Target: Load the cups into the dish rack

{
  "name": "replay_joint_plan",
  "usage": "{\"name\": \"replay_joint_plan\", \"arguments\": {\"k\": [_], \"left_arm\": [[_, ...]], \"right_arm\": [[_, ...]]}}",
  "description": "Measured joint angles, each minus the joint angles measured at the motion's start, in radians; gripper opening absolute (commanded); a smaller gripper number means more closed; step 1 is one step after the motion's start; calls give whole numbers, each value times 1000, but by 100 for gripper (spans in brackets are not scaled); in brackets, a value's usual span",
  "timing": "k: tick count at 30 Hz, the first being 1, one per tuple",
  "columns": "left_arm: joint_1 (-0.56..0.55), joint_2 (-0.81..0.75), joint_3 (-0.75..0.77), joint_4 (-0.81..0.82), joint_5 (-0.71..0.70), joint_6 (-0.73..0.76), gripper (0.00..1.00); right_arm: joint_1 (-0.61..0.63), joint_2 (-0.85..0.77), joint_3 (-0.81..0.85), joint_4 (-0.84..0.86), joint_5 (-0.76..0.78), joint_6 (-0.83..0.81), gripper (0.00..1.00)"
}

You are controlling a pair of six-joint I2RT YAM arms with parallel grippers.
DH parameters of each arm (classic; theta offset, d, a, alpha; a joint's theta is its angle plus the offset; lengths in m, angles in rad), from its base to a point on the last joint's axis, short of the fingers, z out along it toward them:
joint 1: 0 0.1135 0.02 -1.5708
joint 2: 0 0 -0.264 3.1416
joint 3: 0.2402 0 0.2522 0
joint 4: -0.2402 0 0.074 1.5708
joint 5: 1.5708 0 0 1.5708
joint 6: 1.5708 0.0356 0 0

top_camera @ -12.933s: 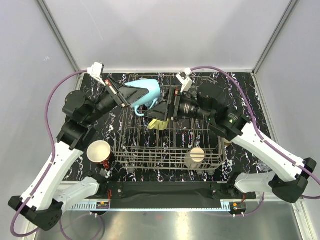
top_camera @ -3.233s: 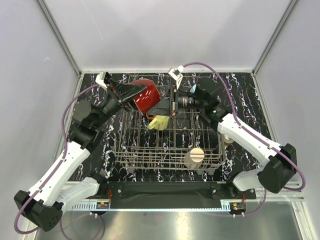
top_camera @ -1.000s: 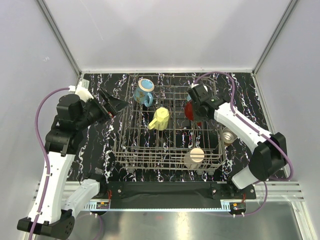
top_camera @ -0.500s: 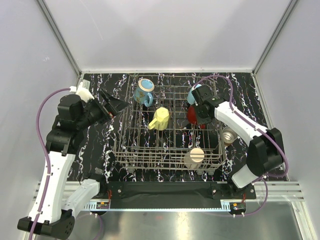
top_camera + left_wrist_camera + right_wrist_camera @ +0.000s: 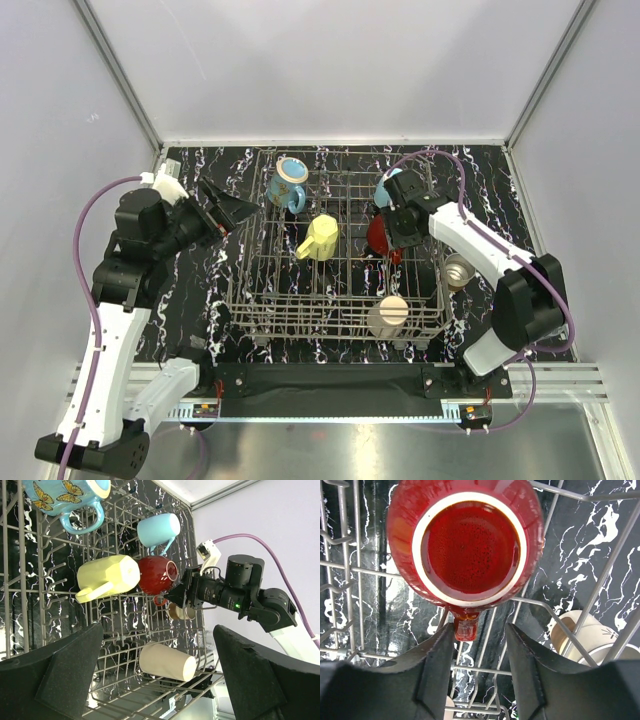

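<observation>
Having quit the right claw, red mug [image 5: 470, 545] sits in dish rack [image 5: 300, 302].

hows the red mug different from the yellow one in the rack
The red mug is round-bellied; the yellow mug has flat facets. The red mug's handle sits between the fingers of the open right gripper; the yellow mug has no gripper near it. Both stand upside down in the dish rack.
</observation>
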Motion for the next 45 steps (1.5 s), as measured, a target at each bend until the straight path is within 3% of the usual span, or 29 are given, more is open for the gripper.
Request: {"name": "replay_joint_plan", "arguments": {"k": [8, 15, 21, 24, 30, 35, 41, 45], "left_arm": [[0, -3, -11, 5, 8, -11, 99], [0, -6, -23, 17, 14, -15, 99], [0, -8, -42, 28, 22, -19, 99], [0, -8, -46, 28, 26, -20, 99], [0, -11, -46, 27, 34, -19, 99], [0, -16, -47, 27, 37, -19, 99], [0, -16, -51, 28, 37, -19, 99], [0, -16, -67, 38, 47, -20, 99]], "right_arm": [[-2, -19, 30, -40, 2, 15, 55], [0, -132, 211, -102, -1, 66, 56], [-18, -219, 354, -139, 197, 158, 54], [-104, -226, 384, -164, 301, 237, 52], [-364, -233, 322, -187, 355, 404, 47], [-527, -257, 136, -153, 314, 507, 44], [-552, -162, 75, -224, 248, 689, 32], [-552, -96, 13, -226, 154, 776, 30]]}}
